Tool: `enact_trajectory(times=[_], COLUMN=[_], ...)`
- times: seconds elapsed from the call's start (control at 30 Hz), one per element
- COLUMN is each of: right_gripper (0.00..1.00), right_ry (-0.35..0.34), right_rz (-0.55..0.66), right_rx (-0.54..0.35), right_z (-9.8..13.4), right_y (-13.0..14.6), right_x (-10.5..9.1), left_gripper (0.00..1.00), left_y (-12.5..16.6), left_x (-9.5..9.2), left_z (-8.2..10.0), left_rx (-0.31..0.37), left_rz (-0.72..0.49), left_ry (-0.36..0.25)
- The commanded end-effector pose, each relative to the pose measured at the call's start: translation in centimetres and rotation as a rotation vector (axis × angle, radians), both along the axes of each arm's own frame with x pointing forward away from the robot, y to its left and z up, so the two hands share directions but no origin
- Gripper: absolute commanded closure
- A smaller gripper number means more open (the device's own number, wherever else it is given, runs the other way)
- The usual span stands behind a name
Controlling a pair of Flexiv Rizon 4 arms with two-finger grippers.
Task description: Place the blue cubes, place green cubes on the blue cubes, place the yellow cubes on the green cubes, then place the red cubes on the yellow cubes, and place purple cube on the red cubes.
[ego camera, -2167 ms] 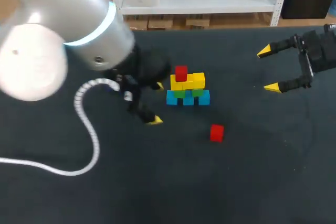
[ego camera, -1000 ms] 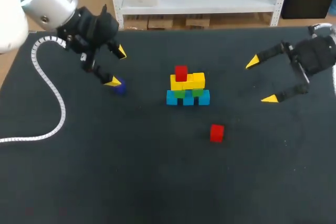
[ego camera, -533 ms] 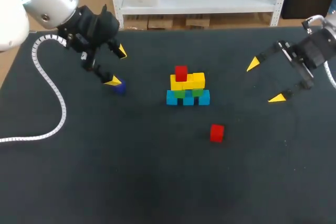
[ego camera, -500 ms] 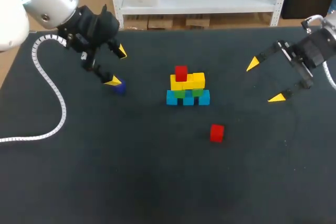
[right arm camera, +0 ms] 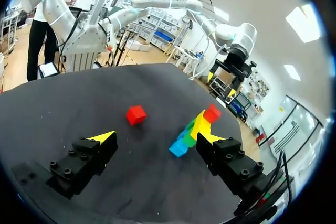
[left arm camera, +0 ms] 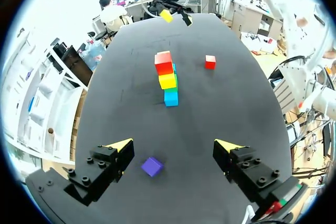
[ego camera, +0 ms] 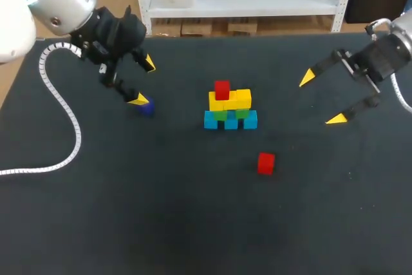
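1. Two arms reach over the dark surface [ego camera: 193, 223], one from each side. The left tool [ego camera: 143, 82] hangs over the far left part, near the far edge, fingers spread wide and gripping nothing.
2. Purple cube [ego camera: 147, 106] lies on the surface between those fingers. The left wrist view shows it [left arm camera: 152, 166] nearer one finger and touching neither.
3. Stack [ego camera: 230, 107] stands near the middle, well apart from both tools and from every edge. Blue cubes [ego camera: 230, 121] form the bottom row, green cubes [ego camera: 221, 114] sit on them, and yellow cubes [ego camera: 230, 100] sit on the green.
4. One red cube [ego camera: 222, 89] rests on the left end of the yellow tier.
5. A second red cube [ego camera: 265, 163] lies alone on the surface, nearer the camera than the stack and slightly to its right, apart from it.
6. Right tool [ego camera: 322, 98] hangs near the right edge, fingers wide apart and holding nothing, with a broad stretch of surface between it and the stack.
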State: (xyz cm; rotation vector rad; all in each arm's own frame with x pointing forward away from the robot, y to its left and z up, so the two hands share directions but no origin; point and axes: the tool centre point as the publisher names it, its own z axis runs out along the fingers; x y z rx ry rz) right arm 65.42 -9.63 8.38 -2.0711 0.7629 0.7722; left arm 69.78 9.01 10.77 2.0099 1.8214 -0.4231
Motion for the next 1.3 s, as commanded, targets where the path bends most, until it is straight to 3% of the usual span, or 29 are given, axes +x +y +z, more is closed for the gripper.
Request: enact_trajectory(times=[0.03,0.17,0.5,0.73,1.3], right_gripper=[0.0,0.0,0.0,0.0,0.0], right_ry=[-0.092,-0.14,-0.147,-0.192,-0.289], right_rz=[0.002,0.127,0.237,0.298,0.404], right_rx=[-0.055,-0.158,-0.467,-0.549,-0.612], right_z=[0.4,0.8,1.3,0.1,-4.1], right_y=[1.6,2.4,3.7,4.9,7.7], right_x=[-3.1,-4.0,-5.3,-5.6,-6.6], left_gripper=[0.0,0.0,0.0,0.0,0.0], left_y=[0.1,0.1,0.1,0.1,0.1], left_x=[0.1,0.1,0.1,0.1,0.1], left_z=[-0.1,-0.1,-0.1,-0.1,-0.1], left_rx=[-0.002,-0.002,-0.002,-0.002,-0.002], left_rz=[-0.003,-0.003,-0.003,-0.003,-0.003], left_ry=[0.0,0.0,0.0,0.0,0.0])
